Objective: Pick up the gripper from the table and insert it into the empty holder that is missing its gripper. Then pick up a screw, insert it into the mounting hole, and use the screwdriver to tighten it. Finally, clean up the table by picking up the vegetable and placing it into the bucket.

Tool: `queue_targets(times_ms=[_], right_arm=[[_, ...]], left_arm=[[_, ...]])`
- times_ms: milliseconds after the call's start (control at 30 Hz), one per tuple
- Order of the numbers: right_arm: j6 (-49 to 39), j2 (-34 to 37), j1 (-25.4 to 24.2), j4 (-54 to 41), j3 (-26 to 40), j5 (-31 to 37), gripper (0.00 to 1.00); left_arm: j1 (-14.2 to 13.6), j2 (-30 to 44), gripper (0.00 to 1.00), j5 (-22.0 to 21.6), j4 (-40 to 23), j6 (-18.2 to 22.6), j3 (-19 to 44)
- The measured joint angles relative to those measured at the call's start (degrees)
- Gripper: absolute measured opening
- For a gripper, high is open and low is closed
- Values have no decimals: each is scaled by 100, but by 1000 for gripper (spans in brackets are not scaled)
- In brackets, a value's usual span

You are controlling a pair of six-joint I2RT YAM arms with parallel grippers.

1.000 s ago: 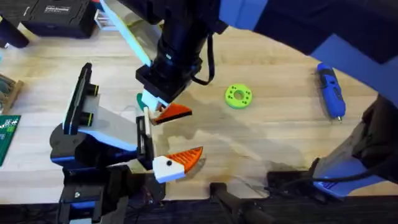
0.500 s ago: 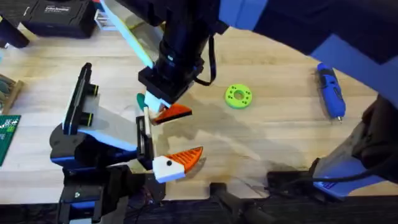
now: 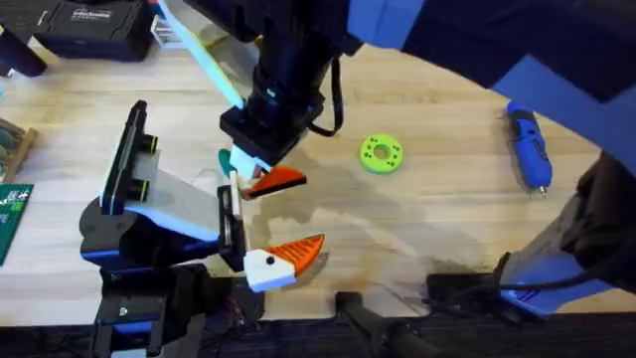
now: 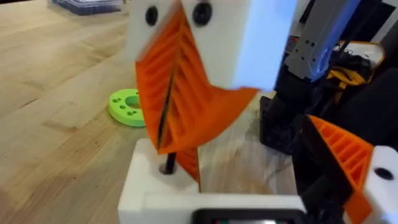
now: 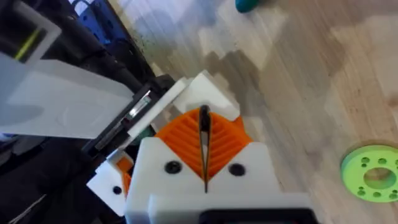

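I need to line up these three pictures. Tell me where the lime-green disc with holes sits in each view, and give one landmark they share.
Overhead: the lime-green disc lies on the table right of centre, left of the screwdriver.
Left wrist: at mid-left, behind the orange pads.
Right wrist: at the lower right edge.
Shared landmark: the white holder.

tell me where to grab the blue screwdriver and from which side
Grip the blue screwdriver across its thick middle body, coming straight down from above. It lies flat on the wooden table, long axis running away from the arm bases, thin tip toward them, with bare wood on both long sides for the fingers. The right arm is probably the nearer one.
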Motion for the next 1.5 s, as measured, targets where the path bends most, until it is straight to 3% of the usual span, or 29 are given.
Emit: queue_targets(times_ms=[467, 533, 700, 733, 1033, 1233, 1367, 1500], right_arm=[[0, 162, 0, 85, 11, -2, 18], [-2, 162, 0, 64, 11, 1, 233], [-31, 162, -54, -34, 13, 87, 941], [-40, 160, -111, -57, 13, 87, 981], [52, 39, -475, -300, 13, 155, 994], [153, -627, -738, -326, -160, 237, 994], [326, -1439, -808, -35, -880, 379, 994], [650, -2391, -879, 564, -2140, 413, 994]], left_arm=[[0, 0, 986, 44, 2, -52, -20], [0, 0, 986, 42, 7, -45, -20], [0, 0, 985, 44, 6, -46, -20], [0, 0, 986, 42, 9, -32, -20], [0, 0, 986, 39, 9, 0, -20], [0, 0, 985, 39, 9, 0, -20], [0, 0, 986, 39, 9, 0, -20], [0, 0, 986, 39, 9, 0, -20]])
